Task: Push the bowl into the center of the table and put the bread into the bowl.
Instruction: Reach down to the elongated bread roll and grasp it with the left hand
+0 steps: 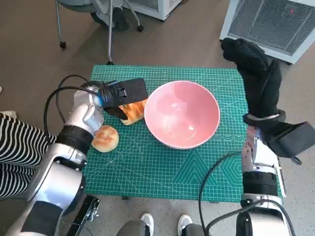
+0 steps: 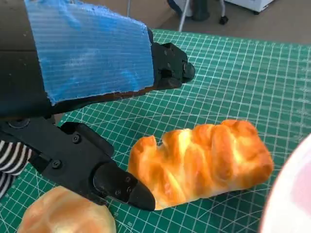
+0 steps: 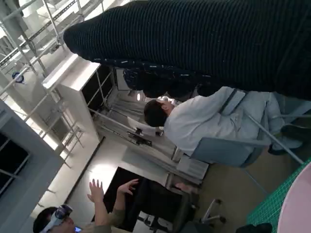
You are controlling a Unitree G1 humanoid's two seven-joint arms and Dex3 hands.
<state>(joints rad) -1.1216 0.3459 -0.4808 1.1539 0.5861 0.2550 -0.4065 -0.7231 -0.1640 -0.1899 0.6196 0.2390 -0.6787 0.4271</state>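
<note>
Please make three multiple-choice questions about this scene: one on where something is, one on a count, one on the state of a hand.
1. Where is the braided bread?
A. inside the bowl
B. on the mat beside the bowl
C. on the floor

2. How many bread pieces are on the green mat?
A. one
B. two
C. four

3. What is the right hand doing?
A. holding the bowl
B. pressing the mat
C. raised, holding nothing

Answers:
1 B: it lies against the outside of the pink bowl, by the left hand.
2 B: the braided bread and a round bun.
3 C: the glove is lifted beside the bowl, nothing in it.

Even bright light; soft shadows; glare inside bowl (image 1: pixel 182 115) (edges bend slightly).
</note>
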